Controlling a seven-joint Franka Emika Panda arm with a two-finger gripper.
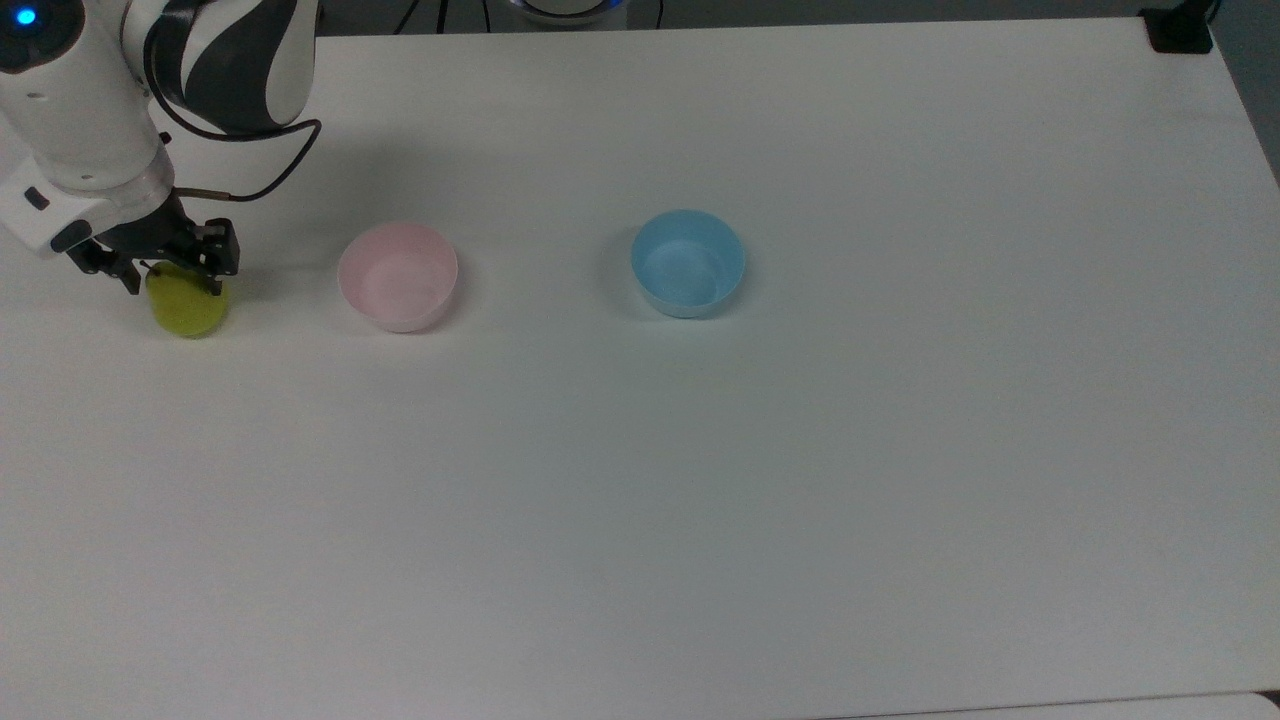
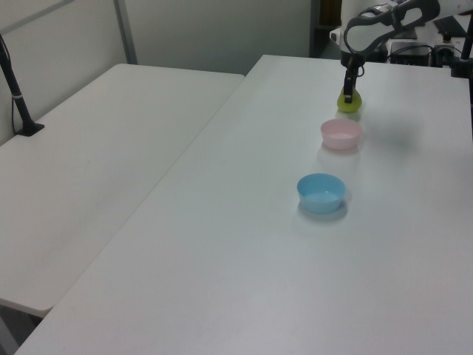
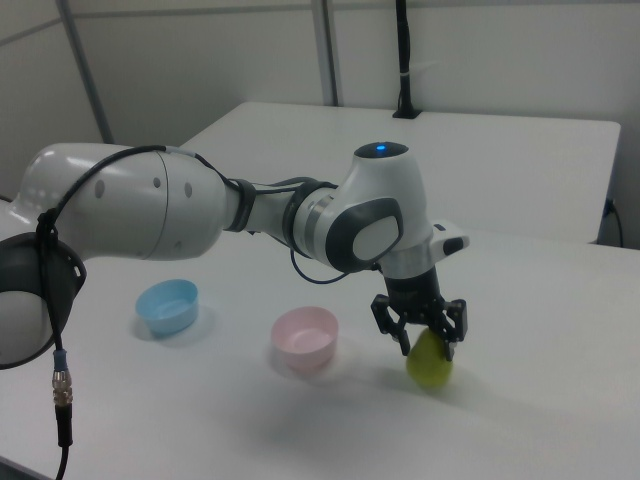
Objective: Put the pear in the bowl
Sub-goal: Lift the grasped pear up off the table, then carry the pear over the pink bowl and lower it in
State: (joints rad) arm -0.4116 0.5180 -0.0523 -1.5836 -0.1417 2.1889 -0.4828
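Observation:
The yellow-green pear stands on the white table at the top view's far left, its upper part and stem hidden by my gripper. My gripper is open, lowered over the pear with one finger on each side of it. In the right view the gripper straddles the pear, and the black fingers reach down past its top. The left view has the gripper and pear at the table's far end. The pale pink bowl sits empty, a short way to the top view's right of the pear.
A light blue bowl stands empty further to the top view's right of the pink one. A black cable loops from the arm's wrist above the pear. A second white table adjoins on the left view's left.

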